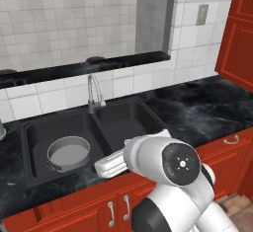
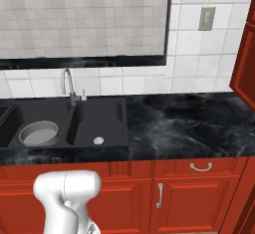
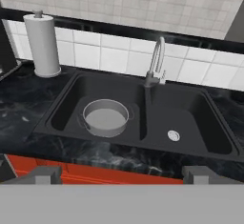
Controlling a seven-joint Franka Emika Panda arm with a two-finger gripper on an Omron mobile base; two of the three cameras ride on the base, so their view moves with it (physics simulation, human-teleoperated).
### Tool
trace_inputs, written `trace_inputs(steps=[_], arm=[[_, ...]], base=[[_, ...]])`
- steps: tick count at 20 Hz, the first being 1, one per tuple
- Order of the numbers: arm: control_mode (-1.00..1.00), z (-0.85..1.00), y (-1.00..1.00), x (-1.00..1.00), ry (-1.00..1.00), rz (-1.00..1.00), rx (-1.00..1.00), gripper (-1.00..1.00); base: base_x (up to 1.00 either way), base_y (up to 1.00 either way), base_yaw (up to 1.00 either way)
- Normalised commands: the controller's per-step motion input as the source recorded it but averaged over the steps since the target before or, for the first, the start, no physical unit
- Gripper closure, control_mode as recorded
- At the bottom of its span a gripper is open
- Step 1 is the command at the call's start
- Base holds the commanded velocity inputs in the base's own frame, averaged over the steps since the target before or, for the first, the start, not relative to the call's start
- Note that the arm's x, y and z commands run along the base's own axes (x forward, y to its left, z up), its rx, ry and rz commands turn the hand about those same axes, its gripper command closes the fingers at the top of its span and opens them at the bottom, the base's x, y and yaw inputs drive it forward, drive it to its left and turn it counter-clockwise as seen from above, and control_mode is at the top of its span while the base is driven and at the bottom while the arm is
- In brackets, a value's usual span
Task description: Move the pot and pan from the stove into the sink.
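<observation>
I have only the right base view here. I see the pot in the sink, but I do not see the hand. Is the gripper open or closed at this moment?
Observer: Open. In the hand view the gripper has its two tips wide apart, with nothing between them.
Operator: Which way does it look?
Observer: It faces the sink from the front, with the pot upright in the left basin ahead of it.
Operator: My picture cuts off the left side. What stands there?
Observer: A white paper towel roll stands upright on the counter, left of the sink, close to the tiled wall.
</observation>
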Motion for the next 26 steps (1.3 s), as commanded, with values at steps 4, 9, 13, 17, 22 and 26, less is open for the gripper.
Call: trace_inputs(steps=[4, 9, 13, 17, 22, 26], arm=[[-1.00, 0.00, 0.00, -0.01, 0.00, 0.00, 0.00, -1.00], [1.00, 0.00, 0.00, -0.03, 0.00, 0.00, 0.00, -1.00], [1.00, 0.00, 0.00, 0.00, 0.00, 0.00, 0.00, -1.00], [1.00, 0.00, 0.00, 0.00, 0.00, 0.00, 0.00, -1.00], [1.00, 0.00, 0.00, 0.00, 0.00, 0.00, 0.00, -1.00], [1.00, 0.00, 0.00, 0.00, 0.00, 0.00, 0.00, -1.00]], base=[[0.00, 0.00, 0.00], [-0.40, -0.04, 0.00], [-0.98, -0.17, 0.00], [-0.97, -0.15, 0.00], [-0.40, -0.06, -0.02], [-0.10, -0.15, -0.12]])
